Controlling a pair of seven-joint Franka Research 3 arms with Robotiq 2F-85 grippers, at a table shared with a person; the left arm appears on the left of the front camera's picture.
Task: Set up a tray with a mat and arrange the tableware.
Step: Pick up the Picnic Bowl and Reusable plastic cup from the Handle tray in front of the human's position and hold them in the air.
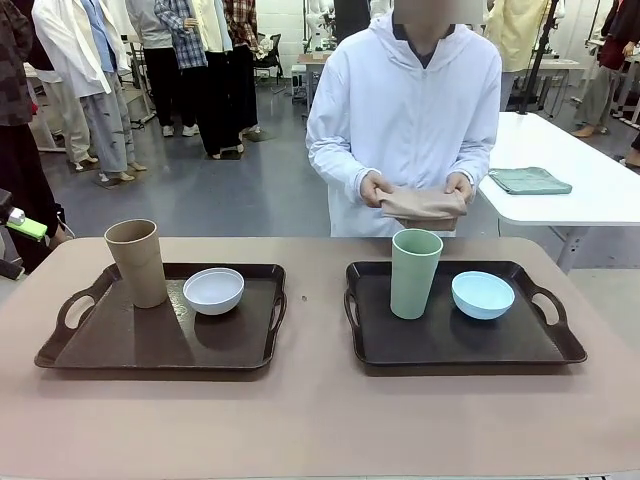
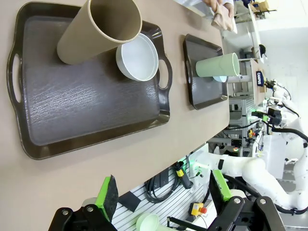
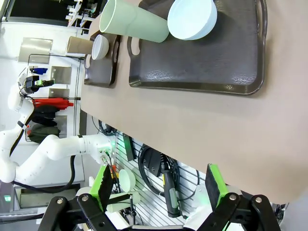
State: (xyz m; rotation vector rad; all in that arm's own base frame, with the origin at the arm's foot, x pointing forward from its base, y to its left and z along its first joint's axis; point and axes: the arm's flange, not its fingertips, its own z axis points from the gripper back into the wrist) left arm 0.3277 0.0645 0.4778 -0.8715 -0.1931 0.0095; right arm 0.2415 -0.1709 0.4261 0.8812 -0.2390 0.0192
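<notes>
Two dark brown trays sit on the table. The left tray (image 1: 150,345) (image 2: 72,106) carries a tan cup (image 1: 137,262) (image 2: 98,29) and a white bowl (image 1: 214,290) (image 2: 138,57). On the right tray (image 1: 480,345) (image 3: 211,57) stand a pale green cup (image 1: 415,273) (image 3: 132,21) and a light blue bowl (image 1: 482,294) (image 3: 192,18). A person in white at the far side holds a folded tan mat (image 1: 422,206) (image 2: 222,18) in both hands. My left gripper (image 2: 163,195) is open, back beyond the table's near edge. My right gripper (image 3: 161,185) is open there too.
A folded green cloth (image 1: 530,181) lies on a white table at the back right. Cables and a slatted panel (image 3: 154,168) sit below the table edge under both grippers. Bare tabletop (image 1: 320,420) runs in front of the trays. People stand farther off.
</notes>
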